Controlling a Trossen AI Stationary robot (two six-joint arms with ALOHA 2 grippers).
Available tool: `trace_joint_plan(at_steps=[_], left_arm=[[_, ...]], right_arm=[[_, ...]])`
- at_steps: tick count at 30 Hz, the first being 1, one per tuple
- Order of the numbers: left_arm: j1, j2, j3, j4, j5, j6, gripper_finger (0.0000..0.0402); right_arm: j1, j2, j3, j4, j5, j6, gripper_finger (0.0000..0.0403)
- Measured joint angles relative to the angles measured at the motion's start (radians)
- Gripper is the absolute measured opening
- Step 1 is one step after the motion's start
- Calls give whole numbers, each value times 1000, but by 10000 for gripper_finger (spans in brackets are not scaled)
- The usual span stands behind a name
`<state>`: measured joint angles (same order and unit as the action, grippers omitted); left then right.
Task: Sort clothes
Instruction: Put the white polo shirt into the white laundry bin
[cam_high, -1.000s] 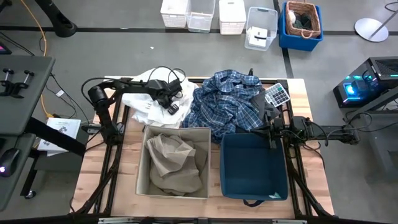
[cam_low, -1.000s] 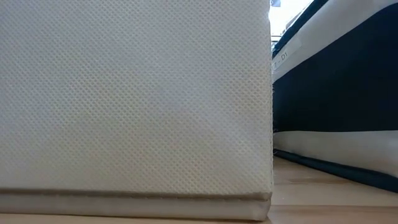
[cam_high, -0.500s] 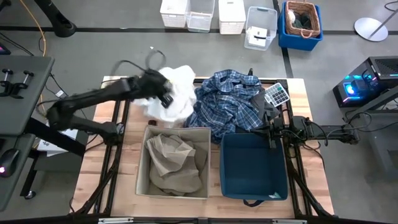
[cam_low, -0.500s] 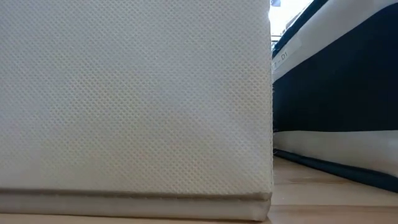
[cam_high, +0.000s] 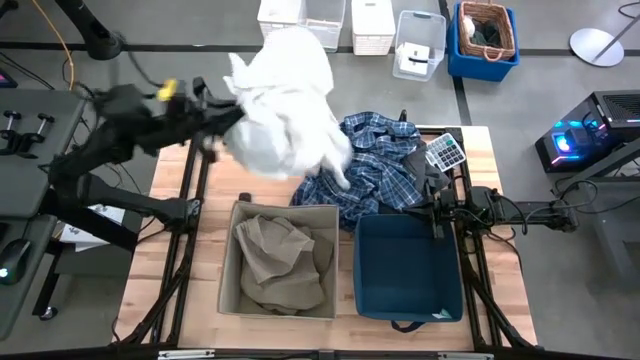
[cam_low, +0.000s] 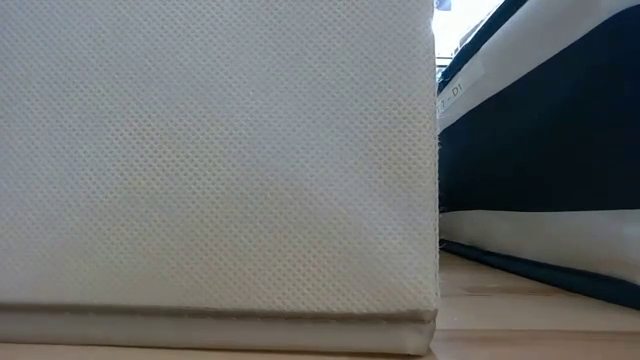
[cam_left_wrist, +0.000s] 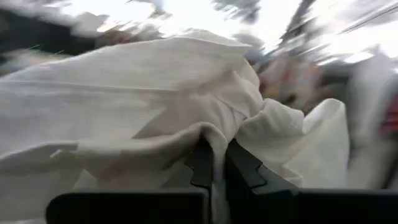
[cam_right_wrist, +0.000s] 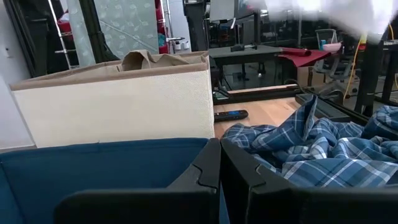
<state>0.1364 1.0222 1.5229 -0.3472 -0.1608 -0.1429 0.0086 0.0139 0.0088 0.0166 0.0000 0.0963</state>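
One white garment (cam_high: 290, 100) aloft, pinched in the left gripper (cam_left_wrist: 217, 165).

High over the table's far-left side, the cloth hangs with its tail in the air above the plaid shirt (cam_high: 375, 170). Best to carry it high enough to clear that shirt, then lower it over the beige bin (cam_high: 228, 290), where the tan garment (cam_high: 280, 260) lies. The right gripper (cam_right_wrist: 219, 163) waits clenched and empty by the navy bin (cam_high: 408, 305).

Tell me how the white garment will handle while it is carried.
Probably floppy: the white garment hangs in loose folds from the left tool, shut on it. Likely light, since one pinch holds it up. Its trailing edge may drag over the plaid shirt.
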Motion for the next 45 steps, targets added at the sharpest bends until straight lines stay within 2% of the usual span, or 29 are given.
trace_joint_plan(at_steps=[6,10,13,15,17,19,21,23,25,29,34,39,45], left_arm=[[-267,-1,88,-15,33,-22,5],[-449,15,86,-147,-8,-78,5],[-577,28,50,-311,-250,-175,5],[-655,31,15,-456,-439,-298,5],[-719,29,-25,-586,-580,-461,5],[-779,35,-70,-696,-676,-640,5],[-826,57,-111,-812,-706,-818,5],[-845,106,-139,-904,-647,-937,5],[-844,178,-146,-941,-528,-955,5],[-843,353,-89,-863,-265,-647,5],[-842,517,64,-864,-122,-345,5],[-837,598,62,-858,117,-152,5],[-748,689,-47,-794,161,-34,4]], right_arm=[[0,0,0,0,0,0,0],[0,0,0,0,0,0,0],[0,0,0,0,0,0,0],[0,0,0,0,0,0,0],[0,0,0,0,0,0,0],[0,0,0,0,0,0,0],[0,0,0,0,0,0,0],[0,0,0,0,0,0,0],[0,0,0,0,0,0,0],[0,0,0,0,0,0,0],[0,0,0,0,0,0,0],[0,0,0,0,0,0,0],[0,0,0,0,0,0,0]])
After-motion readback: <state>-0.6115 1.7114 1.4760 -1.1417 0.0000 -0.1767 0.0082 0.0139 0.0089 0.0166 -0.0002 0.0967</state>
